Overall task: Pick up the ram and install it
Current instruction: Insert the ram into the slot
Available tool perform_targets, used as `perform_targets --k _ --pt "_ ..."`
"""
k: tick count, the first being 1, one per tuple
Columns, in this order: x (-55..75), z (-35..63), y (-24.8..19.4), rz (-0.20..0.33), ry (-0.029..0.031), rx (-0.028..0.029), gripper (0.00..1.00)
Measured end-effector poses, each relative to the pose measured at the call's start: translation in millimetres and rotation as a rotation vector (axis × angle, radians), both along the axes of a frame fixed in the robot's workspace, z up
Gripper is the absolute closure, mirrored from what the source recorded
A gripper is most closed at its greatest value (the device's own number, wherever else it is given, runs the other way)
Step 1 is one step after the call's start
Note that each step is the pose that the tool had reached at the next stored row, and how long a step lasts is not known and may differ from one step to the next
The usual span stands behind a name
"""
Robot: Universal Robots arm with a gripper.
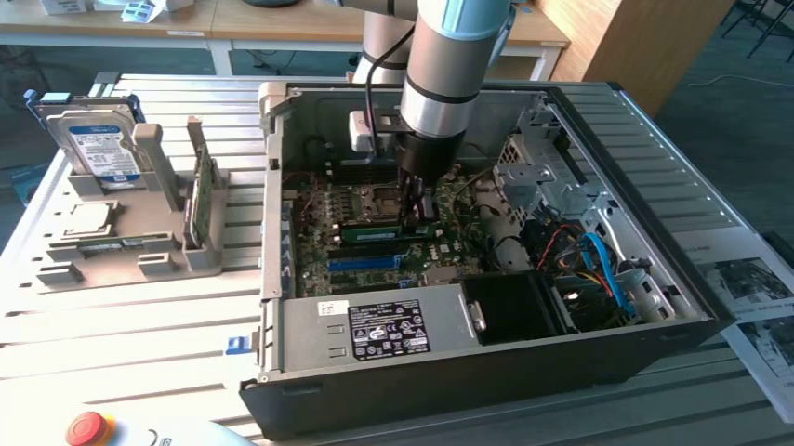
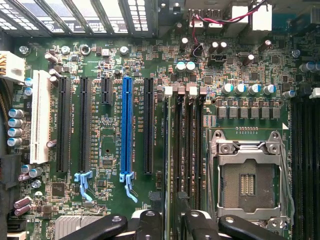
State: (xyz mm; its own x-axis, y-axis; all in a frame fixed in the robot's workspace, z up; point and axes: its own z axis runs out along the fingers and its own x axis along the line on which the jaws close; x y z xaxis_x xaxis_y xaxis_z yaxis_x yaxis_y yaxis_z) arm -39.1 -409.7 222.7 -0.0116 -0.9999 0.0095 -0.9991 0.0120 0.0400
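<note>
The ram (image 1: 376,225) is a narrow green stick standing on edge in a memory slot of the motherboard (image 1: 325,265), inside the open computer case. My gripper (image 1: 426,216) reaches down into the case right above the ram's end. In the wrist view the ram (image 2: 170,145) is seen edge-on, running along the slot nearest the black expansion slots. The gripper (image 2: 173,222) straddles that thin edge, and its black fingers (image 2: 150,220) stand apart from the ram on both sides. The gripper is open and holds nothing.
Case walls (image 1: 496,367), a drive cage (image 1: 546,177) and loose cables (image 1: 596,260) surround the arm. The CPU socket (image 2: 247,180) lies beside the memory slots. On the exterior view's left, a grey fixture (image 1: 125,255) holds a hard drive (image 1: 99,149) and another green stick (image 1: 196,200).
</note>
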Motion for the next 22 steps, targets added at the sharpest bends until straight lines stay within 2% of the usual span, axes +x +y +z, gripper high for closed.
perform_targets --k 13,22 --pt "0.0 2.0 0.0 0.000 0.0000 -0.0001 0.75" --pt "0.1 17.7 0.0 0.000 0.0000 -0.0001 0.75"
